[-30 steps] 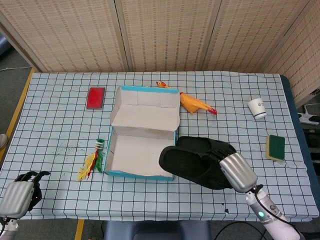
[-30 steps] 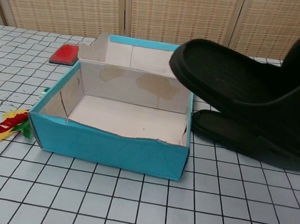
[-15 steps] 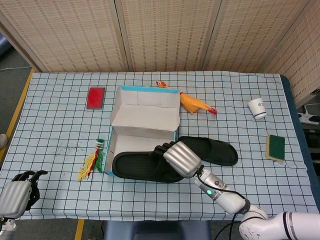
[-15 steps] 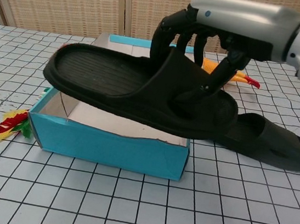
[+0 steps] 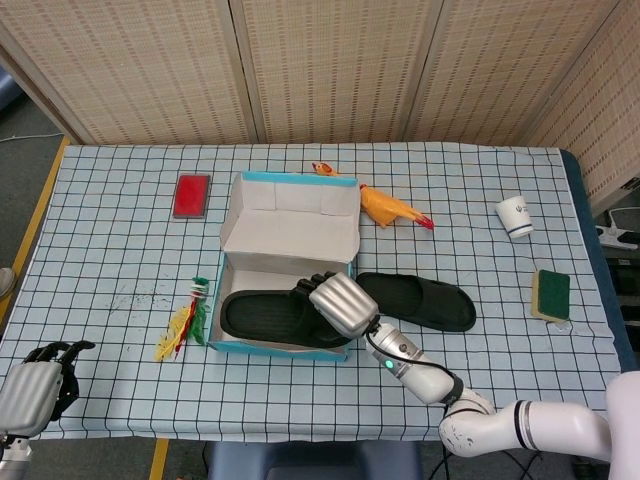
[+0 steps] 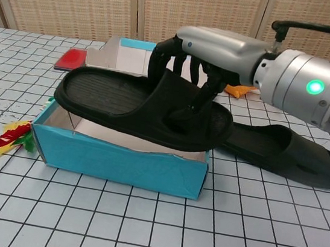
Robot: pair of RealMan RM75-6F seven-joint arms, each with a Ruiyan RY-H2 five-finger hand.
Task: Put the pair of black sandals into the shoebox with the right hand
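Head view: the checked tablecloth (image 5: 120, 260) fills most of your frame, with the shoebox (image 5: 288, 232) just left of centre, its lid folded back toward the top. Your right hand (image 5: 340, 302) sits at the box's lower right corner, fingers wrapped through the strap of one black sandal (image 5: 262, 315), which stretches leftward across the box opening. Chest view shows that sandal (image 6: 116, 102) held above the box rim, roughly level, heel end toward frame left, with your right hand (image 6: 214, 51) clasping the strap from above. The second sandal (image 5: 420, 300) lies flat on the cloth just right of the box, sole down.

Your left hand (image 5: 35, 385) is at the lower left corner of the head view, fingers curled in with nothing between them.

Smaller items: rubber chicken (image 5: 390, 210) right of the lid; red block (image 5: 191, 195) upper left of the box; sponge (image 5: 551, 293) near the right edge; white cup (image 5: 514, 216) above it; feather toy (image 5: 188, 320) beside the box's left wall.
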